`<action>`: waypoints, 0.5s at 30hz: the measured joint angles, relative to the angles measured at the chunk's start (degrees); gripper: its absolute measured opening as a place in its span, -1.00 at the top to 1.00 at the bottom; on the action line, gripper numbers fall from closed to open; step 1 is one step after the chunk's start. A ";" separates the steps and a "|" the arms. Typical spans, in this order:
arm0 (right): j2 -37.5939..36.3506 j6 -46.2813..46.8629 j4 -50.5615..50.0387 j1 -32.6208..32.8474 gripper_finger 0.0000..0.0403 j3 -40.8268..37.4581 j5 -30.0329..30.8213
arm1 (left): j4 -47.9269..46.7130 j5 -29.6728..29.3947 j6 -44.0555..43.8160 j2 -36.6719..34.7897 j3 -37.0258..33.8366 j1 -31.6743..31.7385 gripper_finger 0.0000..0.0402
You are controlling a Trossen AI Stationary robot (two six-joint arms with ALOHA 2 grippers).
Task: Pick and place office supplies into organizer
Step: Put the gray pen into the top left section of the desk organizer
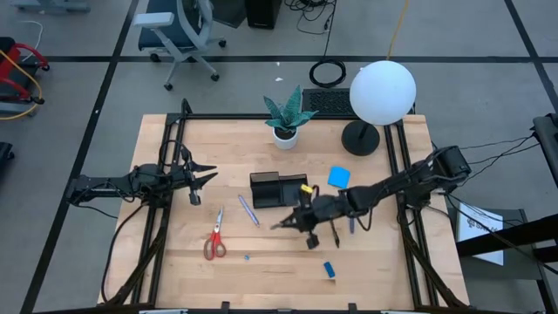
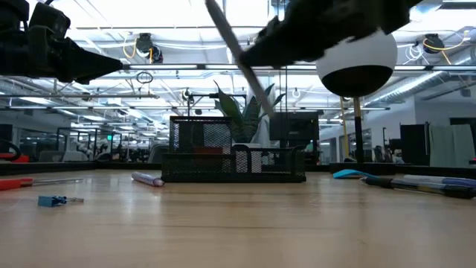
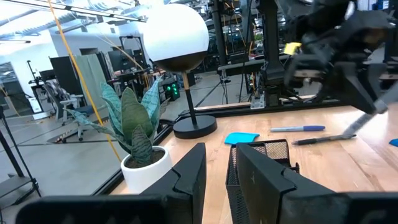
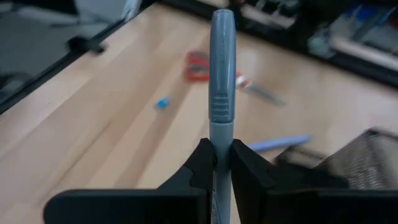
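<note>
My right gripper (image 1: pixel 301 218) hangs just in front of the black mesh organizer (image 1: pixel 277 189) and is shut on a grey pen (image 4: pixel 222 74). In the low view the pen (image 2: pixel 238 56) slants above the organizer (image 2: pixel 234 160). My left gripper (image 1: pixel 209 174) is open and waits at the table's left, touching nothing. Lying flat on the table are red-handled scissors (image 1: pixel 214 240), a purple pen (image 1: pixel 248 210), a blue note pad (image 1: pixel 339 177), a small blue block (image 1: pixel 330 269) and dark pens (image 1: pixel 336 235). My right gripper pinches the grey pen just behind its ribbed grip section (image 4: pixel 222 127), between the two fingers (image 4: pixel 202 165). The fingers reach in from the table's right, and the pen stands steeply across them at their tips, sticking out above and below. It is tilted and lifted clear of the table.
A potted green plant (image 1: pixel 285 118) and a lamp with a white globe (image 1: pixel 382 92) on a black round base (image 1: pixel 360 139) stand at the far edge behind the organizer. A tiny blue piece (image 1: pixel 248 257) lies near the scissors. Bare wood shows along the near edge.
</note>
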 joint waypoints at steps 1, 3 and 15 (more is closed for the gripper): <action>0.00 -0.41 1.35 -0.84 0.87 0.00 -0.05 | -0.02 0.00 0.00 0.02 -0.02 0.00 0.52; 0.00 -0.79 4.09 -2.58 0.87 0.00 -0.13 | -0.01 0.00 0.00 0.01 -0.02 0.00 0.52; -0.02 -1.68 17.88 -10.49 0.87 -0.39 -3.45 | 0.00 0.00 0.00 0.02 0.00 0.00 0.52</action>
